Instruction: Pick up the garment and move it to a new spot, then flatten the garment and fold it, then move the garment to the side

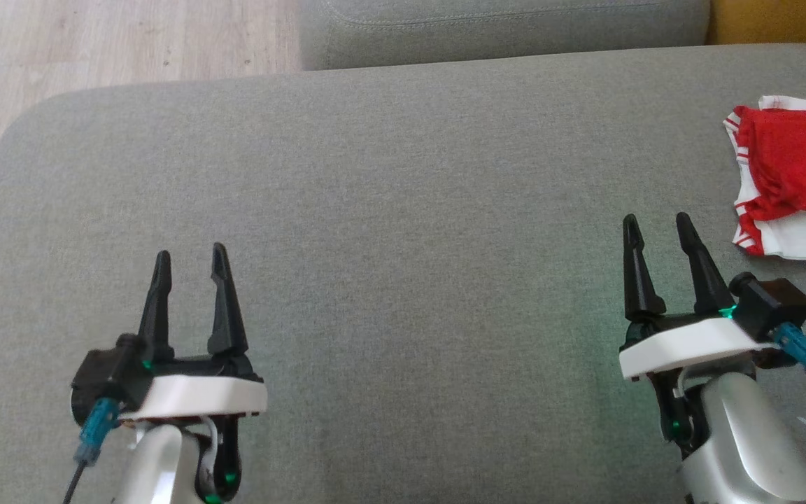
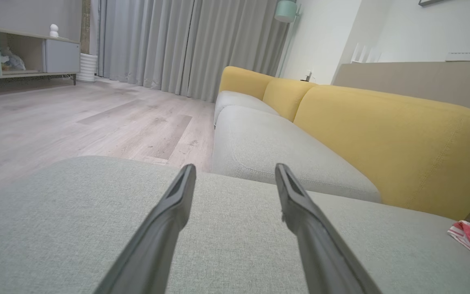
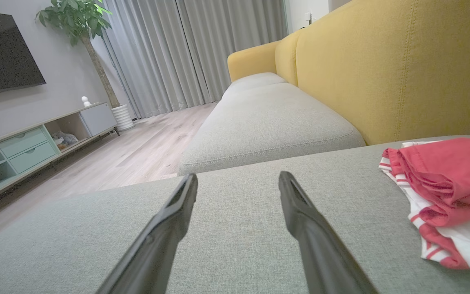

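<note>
In the head view, the left gripper [image 1: 191, 252] and the right gripper [image 1: 657, 218] hang over a wide grey cushion [image 1: 403, 210]. Each has its two fingers spread apart with nothing between them. The garment [image 1: 795, 168], red with white striped edges, lies folded on the cushion at the far right, near the right gripper and well apart from the left one. A strip of pale wooden floor [image 1: 95, 42] runs along the top left of this view.

The right wrist view brings the garment close at its right side. It adds a yellow backrest [image 3: 402, 69] behind the garment, a dark television [image 3: 2, 61], a potted plant [image 3: 76, 20] and a low cabinet [image 3: 35, 143]. The left wrist view catches a corner of the garment at its lower right edge, with grey curtains [image 2: 178, 41] and a teal lamp [image 2: 286, 10] farther back.
</note>
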